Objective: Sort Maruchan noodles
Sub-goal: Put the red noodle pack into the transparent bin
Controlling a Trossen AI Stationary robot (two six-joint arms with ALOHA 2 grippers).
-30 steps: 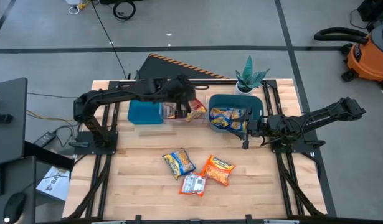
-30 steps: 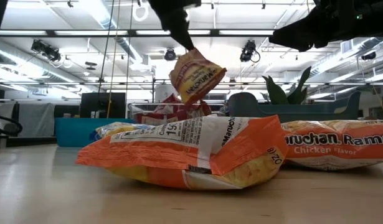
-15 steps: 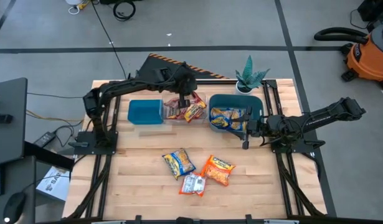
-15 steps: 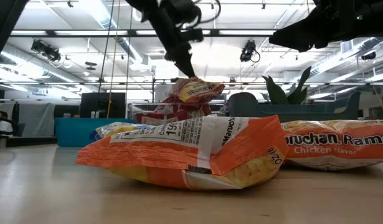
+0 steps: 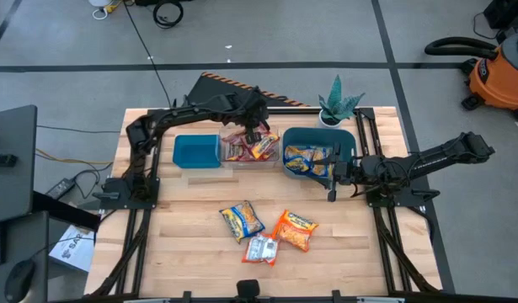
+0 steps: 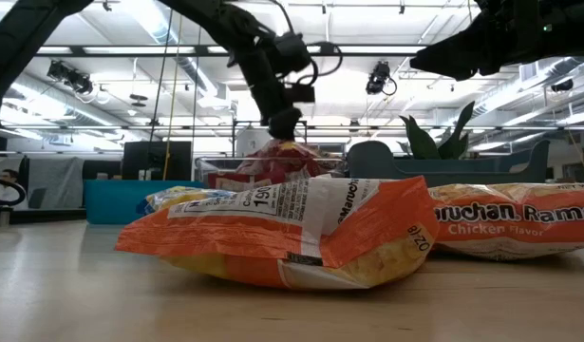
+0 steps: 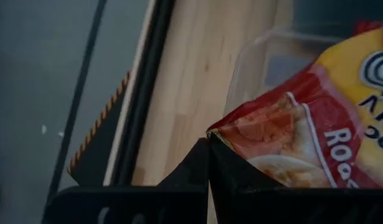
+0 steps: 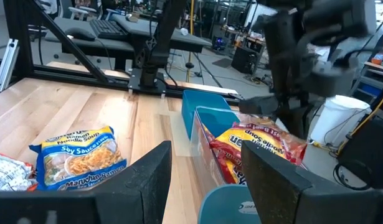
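Note:
My left gripper (image 5: pixel 257 133) reaches over the clear bin (image 5: pixel 274 135), shut on a red-orange Maruchan packet (image 5: pixel 252 149) that lies on other red packets there; the low view shows it (image 6: pixel 284 122) right above that packet (image 6: pixel 287 152). My right gripper (image 5: pixel 332 178) hovers open at the near side of the blue bin (image 5: pixel 353 139), which holds yellow packets (image 5: pixel 307 156). Three packets lie flat on the table: yellow-and-blue (image 5: pixel 242 220), orange (image 5: pixel 295 230), silvery-white (image 5: pixel 260 249). My left gripper pinches the red-orange packet by one corner (image 7: pixel 220 133) between its two shut fingers, coming from above and slanting down. The packet's body (image 7: pixel 316 143) rests on the pile inside the clear bin, not hanging.
A teal bin (image 5: pixel 195 151) stands left of the clear one. A potted plant (image 5: pixel 337 105) sits at the far edge beside the blue bin. Arm frames run down both table sides. Bare wood lies around the three loose packets.
My left gripper has moved down and toward the table's far edge, staying shut on the red-orange packet. The packet hung tilted well above the clear bin a second ago; it now lies on the pile inside.

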